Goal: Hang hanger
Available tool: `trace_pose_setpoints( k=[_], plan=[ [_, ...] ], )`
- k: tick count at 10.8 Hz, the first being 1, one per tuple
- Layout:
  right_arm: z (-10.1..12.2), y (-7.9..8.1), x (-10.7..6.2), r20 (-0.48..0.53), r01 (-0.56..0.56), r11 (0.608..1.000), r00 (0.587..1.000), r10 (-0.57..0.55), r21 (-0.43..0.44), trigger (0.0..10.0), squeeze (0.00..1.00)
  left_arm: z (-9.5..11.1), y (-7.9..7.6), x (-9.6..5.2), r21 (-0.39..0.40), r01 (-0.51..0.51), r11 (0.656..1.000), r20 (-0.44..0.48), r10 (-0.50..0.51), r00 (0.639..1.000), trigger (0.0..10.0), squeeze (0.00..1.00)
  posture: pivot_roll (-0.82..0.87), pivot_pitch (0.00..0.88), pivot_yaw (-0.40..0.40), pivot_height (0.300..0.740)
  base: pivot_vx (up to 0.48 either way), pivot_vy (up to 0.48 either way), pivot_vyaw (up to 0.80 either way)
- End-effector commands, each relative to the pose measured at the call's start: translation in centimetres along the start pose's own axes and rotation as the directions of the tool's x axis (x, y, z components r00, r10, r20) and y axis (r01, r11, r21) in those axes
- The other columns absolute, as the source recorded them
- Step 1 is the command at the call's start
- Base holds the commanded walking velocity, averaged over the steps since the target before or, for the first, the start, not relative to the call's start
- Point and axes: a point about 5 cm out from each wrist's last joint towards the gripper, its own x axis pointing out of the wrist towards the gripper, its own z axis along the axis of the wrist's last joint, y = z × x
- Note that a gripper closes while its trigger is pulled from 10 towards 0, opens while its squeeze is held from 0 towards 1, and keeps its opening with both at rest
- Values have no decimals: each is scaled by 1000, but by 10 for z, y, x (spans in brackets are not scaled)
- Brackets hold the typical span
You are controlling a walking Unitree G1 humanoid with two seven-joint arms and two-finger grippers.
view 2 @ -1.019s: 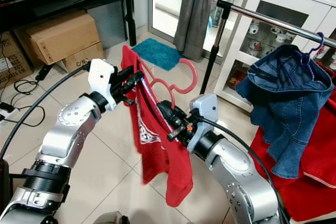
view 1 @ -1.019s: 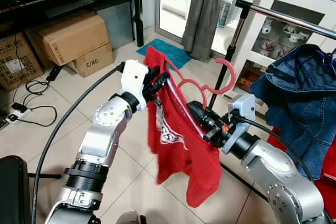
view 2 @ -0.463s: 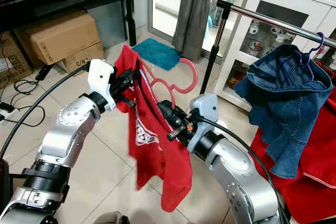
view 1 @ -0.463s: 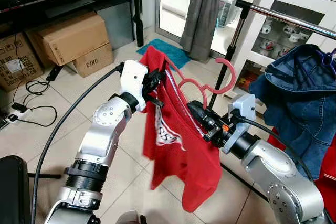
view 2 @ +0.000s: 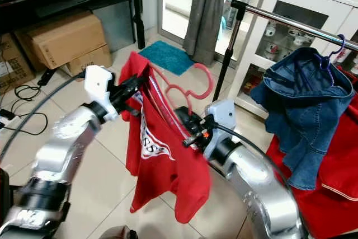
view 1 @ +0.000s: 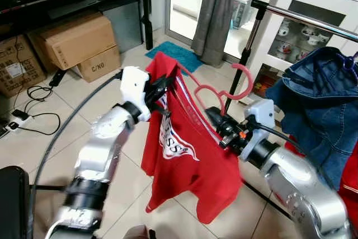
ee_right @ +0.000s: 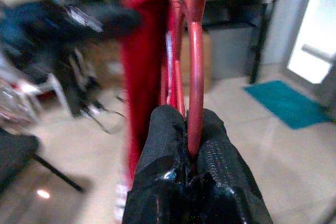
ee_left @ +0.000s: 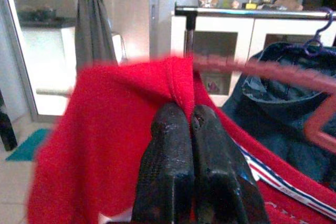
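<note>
Tiled floor (view 1: 45, 138), boxes (view 1: 72, 40) | left gripper (view 1: 159, 85) clamps shirt (view 1: 184, 155) | right gripper (view 1: 215, 120) clamps hanger (view 1: 224, 89)

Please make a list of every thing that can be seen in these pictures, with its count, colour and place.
shirt: 1, red with white print, on the hanger between both arms
hanger: 1, pink-red, hook up, short of the rail
rail: 1, chrome on a black post, at right
jacket: 1, blue denim, hung on the rail
cloth: 1, red, under the jacket
cabinet: 1, white, behind the rail
curtain: 1, grey, by the door
mat: 1, teal, on the floor
boxes: about 3, brown, left floor
cables: black, left floor
left gripper: black, jaws shut on the shirt's shoulder
right gripper: black, jaws shut on the hanger
</note>
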Motion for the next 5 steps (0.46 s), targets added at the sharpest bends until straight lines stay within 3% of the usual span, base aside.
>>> trace_pose_setpoints(
  k=[1,3,5],
  plan=[
    [-1,-8,-2,-29,27,997,999,-29,-75,0,0,12,1,-3,10,19,1000,36,-19,999,0,0,26,0,-43,723,0,0,0],
    [-12,-15,-11,-150,-47,985,988,22,-165,0,0,27,17,-6,19,-37,999,69,36,997,0,0,28,0,-43,723,0,0,0],
    [-14,-14,-27,-172,-171,975,974,146,-144,0,0,39,63,-13,85,-277,957,65,273,960,0,0,28,0,-35,723,0,0,0]
  ],
)
